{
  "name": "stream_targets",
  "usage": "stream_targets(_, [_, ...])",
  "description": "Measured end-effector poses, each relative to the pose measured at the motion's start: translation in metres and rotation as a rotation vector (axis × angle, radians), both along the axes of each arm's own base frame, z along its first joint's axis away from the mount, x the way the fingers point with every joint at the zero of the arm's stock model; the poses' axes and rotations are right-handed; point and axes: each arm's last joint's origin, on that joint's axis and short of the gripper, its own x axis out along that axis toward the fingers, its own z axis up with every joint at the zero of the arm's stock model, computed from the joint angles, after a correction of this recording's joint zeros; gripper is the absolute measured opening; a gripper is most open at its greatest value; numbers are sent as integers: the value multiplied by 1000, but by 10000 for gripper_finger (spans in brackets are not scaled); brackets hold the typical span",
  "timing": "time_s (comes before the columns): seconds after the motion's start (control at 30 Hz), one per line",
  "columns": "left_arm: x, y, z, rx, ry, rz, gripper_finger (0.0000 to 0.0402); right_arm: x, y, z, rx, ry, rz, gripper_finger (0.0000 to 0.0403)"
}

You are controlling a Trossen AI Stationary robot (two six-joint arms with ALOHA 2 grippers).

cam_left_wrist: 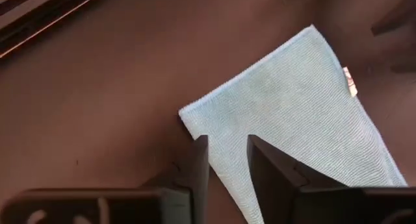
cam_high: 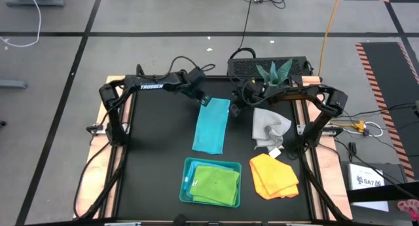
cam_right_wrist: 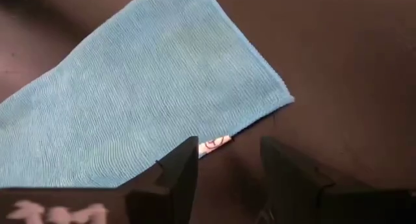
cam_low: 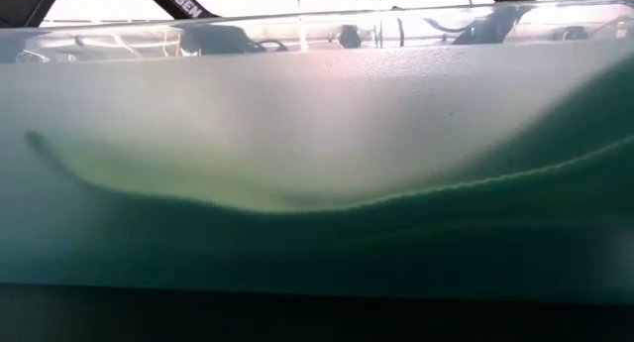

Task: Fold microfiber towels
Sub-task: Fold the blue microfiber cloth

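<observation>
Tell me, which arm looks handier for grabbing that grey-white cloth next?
Probably the right. The grey-white towel lies on the right arm's side, just beside the right tool. The left tool sits across the blue towel, farther away. Both tools are open above that blue towel's far corners.

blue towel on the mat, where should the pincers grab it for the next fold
Probably by the two far corners of the blue towel, one per pincer, coming from above. It lies flat as a long folded strip, and the left pincer and right pincer hang open at that end.
</observation>
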Motion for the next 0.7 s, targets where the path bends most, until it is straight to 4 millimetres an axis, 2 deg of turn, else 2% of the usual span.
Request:
stream_targets(0.17, [-1, 8, -2, -5, -26, 3, 130, 4, -5, 5, -19, -73, -14, 159])
stream_targets(0.47, [3, 13, -32, -103, 4, -46, 134, 10, -15, 18, -29, -110, -55, 158])
stream_targets(0.7, [4, 18, -31, -71, -19, -38, 134, 19, -23, 1, 13, -9, -69, 157])
